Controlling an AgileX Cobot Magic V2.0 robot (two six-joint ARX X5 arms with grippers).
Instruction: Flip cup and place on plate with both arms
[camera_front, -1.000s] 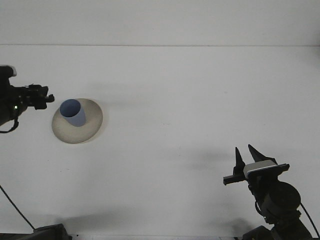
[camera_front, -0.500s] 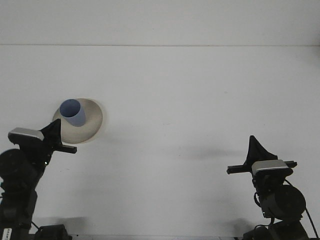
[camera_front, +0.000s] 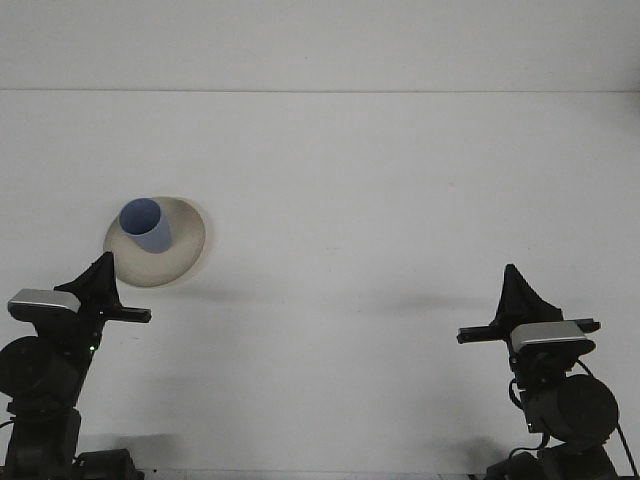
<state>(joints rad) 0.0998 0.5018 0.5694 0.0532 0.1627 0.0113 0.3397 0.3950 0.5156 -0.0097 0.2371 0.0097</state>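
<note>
A blue cup (camera_front: 146, 225) stands upright, mouth up, on the left part of a beige plate (camera_front: 185, 250) at the table's left. My left gripper (camera_front: 104, 263) is well above the table at the front left, apart from the plate. Its fingers show as one closed wedge holding nothing. My right gripper (camera_front: 512, 273) sits at the front right, far from the plate. Its fingers are also pressed into a single wedge with nothing in them.
The white table (camera_front: 360, 190) runs back to a wall edge at the top. Both arm bases fill the lower corners.
The left arm swung from beside the cup at the left edge down to the front left. The right gripper's two spread fingers came together and it rose slightly.
</note>
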